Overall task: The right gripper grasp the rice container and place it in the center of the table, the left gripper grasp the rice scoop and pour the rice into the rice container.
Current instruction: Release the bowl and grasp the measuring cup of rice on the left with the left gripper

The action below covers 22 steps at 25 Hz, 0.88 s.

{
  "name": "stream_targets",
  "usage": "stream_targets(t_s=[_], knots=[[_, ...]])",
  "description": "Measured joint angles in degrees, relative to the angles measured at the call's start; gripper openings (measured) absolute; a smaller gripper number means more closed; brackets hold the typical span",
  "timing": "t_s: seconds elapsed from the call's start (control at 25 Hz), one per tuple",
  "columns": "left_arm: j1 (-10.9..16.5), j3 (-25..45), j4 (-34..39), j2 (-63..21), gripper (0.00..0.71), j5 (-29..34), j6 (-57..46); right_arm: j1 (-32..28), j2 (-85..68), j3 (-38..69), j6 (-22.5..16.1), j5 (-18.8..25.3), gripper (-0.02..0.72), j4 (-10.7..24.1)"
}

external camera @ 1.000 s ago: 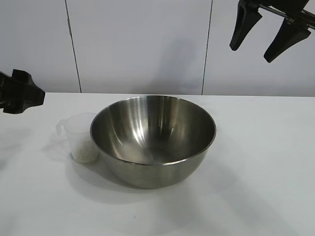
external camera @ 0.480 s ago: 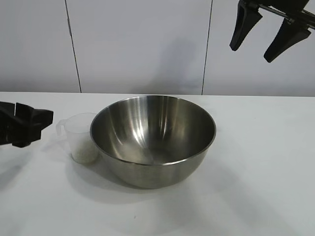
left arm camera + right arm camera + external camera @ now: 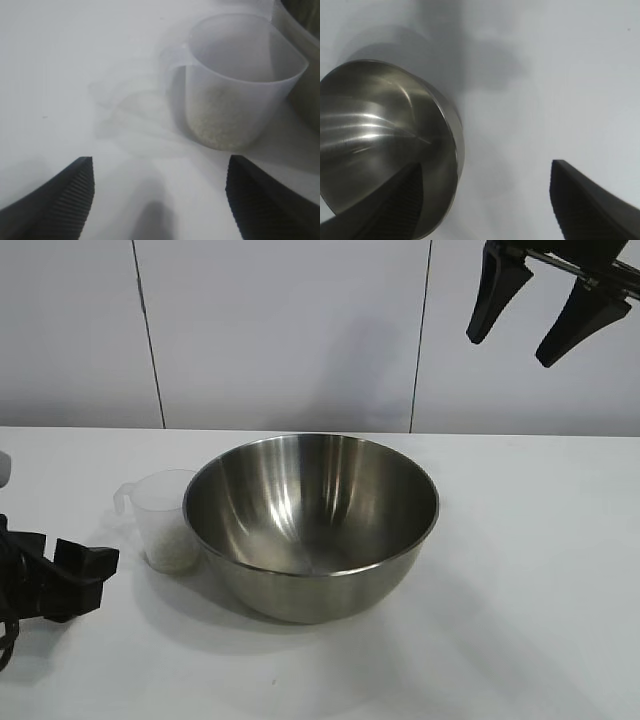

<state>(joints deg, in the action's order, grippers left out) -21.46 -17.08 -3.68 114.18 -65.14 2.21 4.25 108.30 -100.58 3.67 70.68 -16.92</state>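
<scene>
While the white counter point(image 3: 520, 570) carries everything, the rice container point(image 3: 312, 525) sits at its middle: a wide steel bowl, stiff and probably slick, so its rim looks the surest hold. The right pincer point(image 3: 540, 310) hangs high above and to the right of the bowl, fingers apart and empty. The left pincer point(image 3: 75, 575) is low by the counter, left of the bowl, fingers apart with nothing between them. Touching the bowl's left side stands the rice scoop point(image 3: 240, 80), a light, thin plastic cup likely to tip; its small handle point(image 3: 172, 62), on the side away from the bowl, or its wall suits gripping. The rice point(image 3: 220, 115) lies in its bottom.
</scene>
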Motion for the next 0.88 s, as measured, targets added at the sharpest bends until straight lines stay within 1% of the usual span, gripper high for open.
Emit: stream_targets(t_s=[0.2, 0.28, 0.48, 0.6, 0.68, 0.88], knots=[[0.07, -4.24, -0.44, 3.11, 0.531, -0.70, 1.10, 0.00, 0.00, 0.00, 0.05, 0.00, 0.495, -0.20], [0.68, -5.97, -0.45, 5.05, 0.529, -0.81, 1.15, 0.00, 0.00, 0.00, 0.05, 0.00, 0.495, -0.20], [4.63, -7.57, -0.06, 7.03, 0.515, -0.81, 1.10, 0.00, 0.00, 0.00, 0.05, 0.00, 0.495, -0.22], [6.45, -7.74, 2.39, 7.03, 0.512, -0.86, 1.04, 0.00, 0.00, 0.00, 0.05, 0.00, 0.495, -0.22], [6.92, -7.74, 4.75, 7.11, 0.512, -0.86, 1.04, 0.00, 0.00, 0.00, 0.05, 0.00, 0.495, -0.22], [6.91, -9.11, 6.83, 7.17, 0.512, -0.86, 0.93, 0.00, 0.00, 0.00, 0.05, 0.00, 0.495, -0.27]])
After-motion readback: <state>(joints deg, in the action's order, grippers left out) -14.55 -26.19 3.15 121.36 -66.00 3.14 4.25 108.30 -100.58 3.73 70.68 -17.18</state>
